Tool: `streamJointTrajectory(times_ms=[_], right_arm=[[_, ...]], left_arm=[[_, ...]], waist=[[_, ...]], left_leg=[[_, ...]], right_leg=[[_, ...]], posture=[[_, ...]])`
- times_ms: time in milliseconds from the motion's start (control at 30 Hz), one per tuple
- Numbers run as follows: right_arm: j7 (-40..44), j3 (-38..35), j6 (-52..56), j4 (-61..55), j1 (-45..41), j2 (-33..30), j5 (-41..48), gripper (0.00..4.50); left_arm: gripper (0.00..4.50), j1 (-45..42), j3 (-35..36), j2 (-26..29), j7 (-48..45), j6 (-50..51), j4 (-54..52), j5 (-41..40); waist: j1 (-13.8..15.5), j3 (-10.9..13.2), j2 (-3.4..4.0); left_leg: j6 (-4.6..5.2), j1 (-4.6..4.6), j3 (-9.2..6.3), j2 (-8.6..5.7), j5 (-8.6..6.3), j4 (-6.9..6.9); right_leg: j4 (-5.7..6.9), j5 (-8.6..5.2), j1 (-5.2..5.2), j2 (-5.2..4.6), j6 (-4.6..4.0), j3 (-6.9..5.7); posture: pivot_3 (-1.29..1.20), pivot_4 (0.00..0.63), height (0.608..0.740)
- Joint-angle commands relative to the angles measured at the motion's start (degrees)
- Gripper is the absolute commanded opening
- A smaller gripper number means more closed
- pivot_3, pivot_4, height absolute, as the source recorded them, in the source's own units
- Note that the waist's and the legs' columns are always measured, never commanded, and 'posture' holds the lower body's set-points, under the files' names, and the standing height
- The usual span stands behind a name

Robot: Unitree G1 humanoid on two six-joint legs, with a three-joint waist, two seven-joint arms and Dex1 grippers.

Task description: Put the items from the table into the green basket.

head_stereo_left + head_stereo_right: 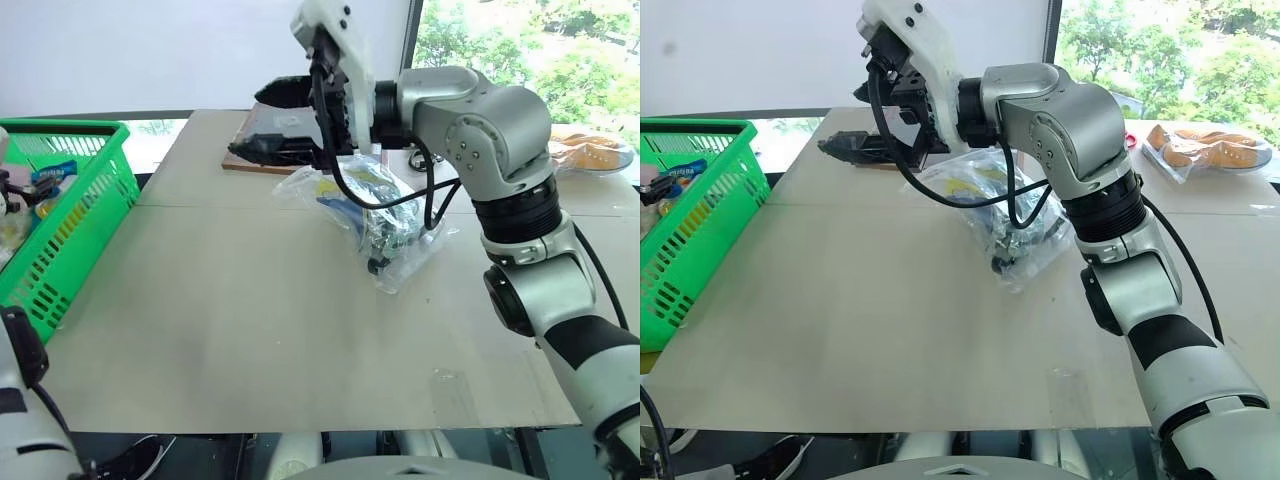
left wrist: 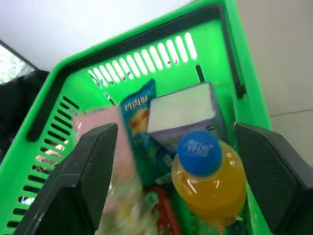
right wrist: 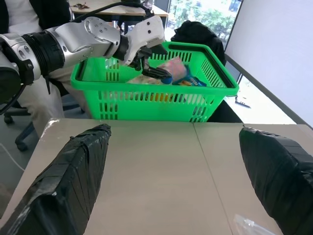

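My left gripper (image 2: 174, 132) hangs open over the green basket (image 2: 146, 44), its fingers well apart and touching nothing. Below it in the basket are the orange-juice bottle with a blue cap (image 2: 208, 181) and a blurred pink carton (image 2: 105, 142). The clear plastic bag with dark and yellow contents (image 1: 375, 215) lies on the table (image 1: 250, 330) at the middle back. My right gripper (image 1: 268, 120) is open and empty, pointing left above the table's far edge, just behind the bag. The basket (image 1: 60, 240) stands off the table's left edge.
A blue snack bag (image 2: 137, 110) and a white box (image 2: 181, 112) also lie in the basket. A flat brown board (image 1: 245, 162) sits under the right gripper. A plate of bread (image 1: 1205, 150) is at the back right. A seated person (image 3: 29, 19) is beyond the basket.
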Motion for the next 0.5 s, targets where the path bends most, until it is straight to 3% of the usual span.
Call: streamJointTrajectory(times_ms=[33, 100, 167, 267, 367, 500], right_arm=[[0.47, -1.44, -0.94, -1.04, -0.62, -0.86, -0.18, 4.50], [0.70, -1.34, -1.15, -1.24, -0.03, -1.39, -0.41, 4.50], [1.05, -1.72, -0.44, -4.02, 2.51, -3.50, -0.09, 4.50], [0.95, -1.78, -0.74, -8.93, 7.23, -7.10, -0.60, 4.50], [-0.60, -2.26, -3.12, -16.21, 16.09, -12.93, -3.05, 4.50], [-4.94, -8.27, 2.94, -26.00, 28.57, -19.84, -1.48, 4.50]], left_arm=[[4.18, 3.96, 2.10, 0.96, -1.16, -1.95, -4.91, -2.49], [4.48, 5.66, 5.17, -0.62, -2.75, -0.99, -9.77, -6.59], [4.48, 10.92, 10.10, -6.54, -6.78, 8.80, -28.21, -17.44], [4.48, 20.61, 12.60, -14.66, -4.55, 22.54, -53.60, -27.95], [4.48, 28.17, 9.84, -25.81, 3.43, 29.40, -74.75, -33.11], [4.48, 33.60, 3.22, -34.36, 9.50, 36.44, -89.13, -34.97]], waist=[[0.03, -0.01, 0.01], [0.29, -0.04, -0.04], [0.72, -0.05, -0.04], [2.11, -0.64, 0.03], [2.01, -0.97, 0.08], [1.57, -1.01, 0.12]], left_leg=[[0.00, 0.01, 0.01, 0.00, 0.00, 0.00], [-0.03, 0.02, -0.01, 0.02, 0.02, 0.00], [-0.05, 0.02, -0.04, 0.02, 0.03, 0.00], [-0.03, 0.03, -0.24, -0.15, 0.02, 0.01], [0.10, 0.03, -0.24, -0.33, -0.03, 0.01], [0.17, 0.10, -0.23, -0.48, -0.06, 0.02]], right_leg=[[0.01, 0.00, 0.00, 0.00, 0.00, 0.00], [0.03, 0.00, 0.00, 0.01, 0.00, -0.02], [0.01, 0.00, 0.00, -0.02, -0.01, -0.04], [-0.03, 0.07, 0.15, -0.32, -0.03, -0.15], [-0.01, 0.13, 0.23, -0.52, 0.08, -0.14], [0.00, 0.14, 0.25, -0.54, 0.10, -0.08]], posture=[[0.18, 0.000, 0.740], [0.18, 0.000, 0.740], [0.18, 0.000, 0.740], [0.15, 0.000, 0.740], [0.12, 0.000, 0.740], [0.06, 0.000, 0.740]])
